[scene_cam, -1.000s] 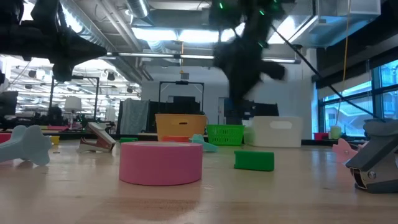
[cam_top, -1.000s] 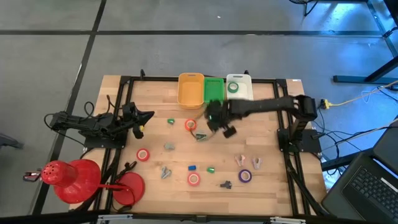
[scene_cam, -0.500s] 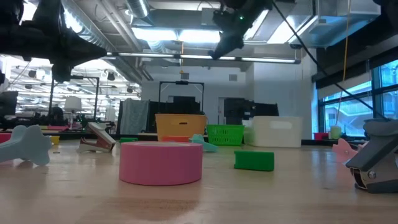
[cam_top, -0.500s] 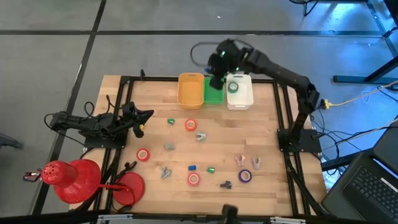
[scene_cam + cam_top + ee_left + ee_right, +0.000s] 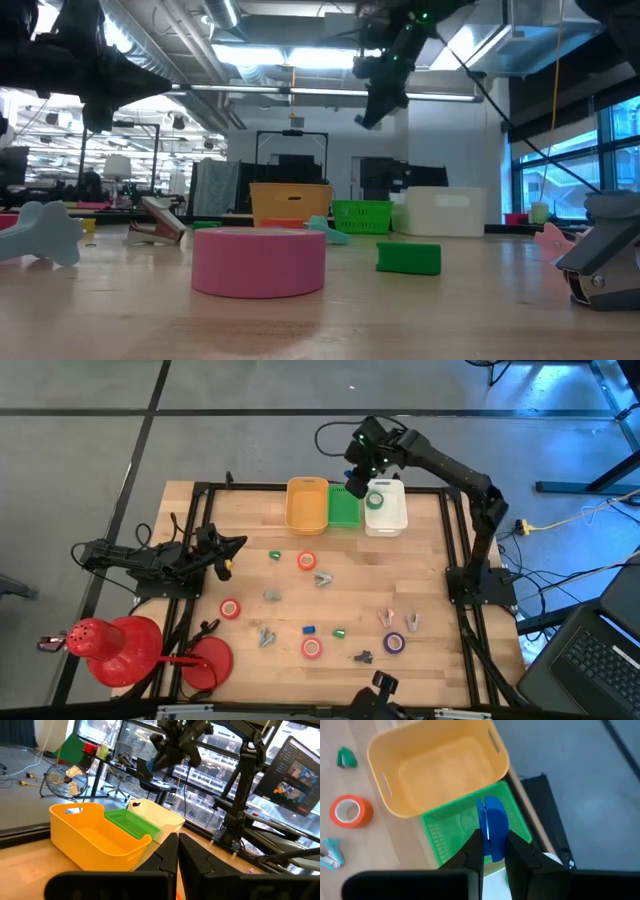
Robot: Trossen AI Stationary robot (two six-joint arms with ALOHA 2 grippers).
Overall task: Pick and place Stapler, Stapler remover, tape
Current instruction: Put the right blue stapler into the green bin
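My right gripper (image 5: 357, 484) hangs high over the green basket (image 5: 343, 508) at the table's far edge. It is shut on a small blue stapler remover (image 5: 492, 827). In the low view it shows high above the bins (image 5: 385, 95). My left gripper (image 5: 226, 556) waits shut near the table's left side, its fingers together in its wrist view (image 5: 177, 854). Red tape rolls (image 5: 306, 560), (image 5: 230, 608), (image 5: 313, 648) and a purple one (image 5: 394, 643) lie flat on the table. A green roll (image 5: 376, 501) lies in the white bin. A teal stapler remover (image 5: 322, 577) lies mid-table. My right gripper pinches the blue stapler remover between its two fingers, on the two flat sides at its lower part (image 5: 492, 851). The fingers point down from above. The remover stands out beyond the fingertips, lifted clear, over the green basket (image 5: 465, 830).
A yellow bin (image 5: 307, 506), the green basket and a white bin (image 5: 385, 507) stand in a row at the far edge. Pink (image 5: 385, 618), grey (image 5: 266, 634) and dark (image 5: 362, 656) small pieces lie on the near half. Large red round things (image 5: 115, 648) stand at the near left corner.
My right gripper has risen from low over mid-table, near the teal stapler remover, and gone toward the far edge. It has then shifted a little to the right and now hangs over the green basket.
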